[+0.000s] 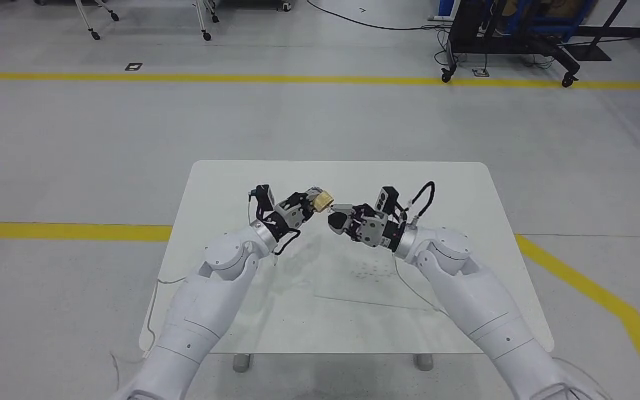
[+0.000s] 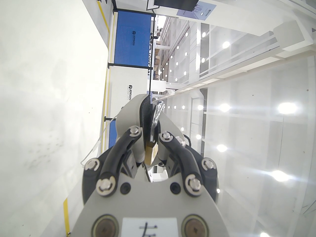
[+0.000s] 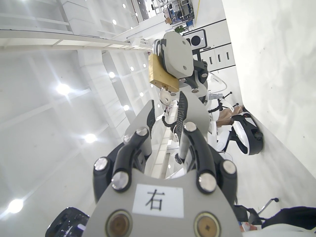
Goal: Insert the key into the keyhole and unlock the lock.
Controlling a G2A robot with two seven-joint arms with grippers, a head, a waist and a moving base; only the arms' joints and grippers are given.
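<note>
Lock [image 3: 161, 73] is held above the tabletop [image 1: 450, 190], my left jaws clamped on it. Key [image 3: 166, 98] looks seated in the lock's underside; my right jaws stand apart, flanking it. Step: unlocking. Next: close on the key, twist.

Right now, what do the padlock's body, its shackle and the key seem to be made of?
The padlock body looks like brass: yellow-gold, with a dull, slightly brushed sheen and flat faces. Its shackle looks like plated or polished steel: silvery, with bright glints. The key has a pale silver head, so probably nickel-plated metal, though the exact alloy can't be told by look.
</note>
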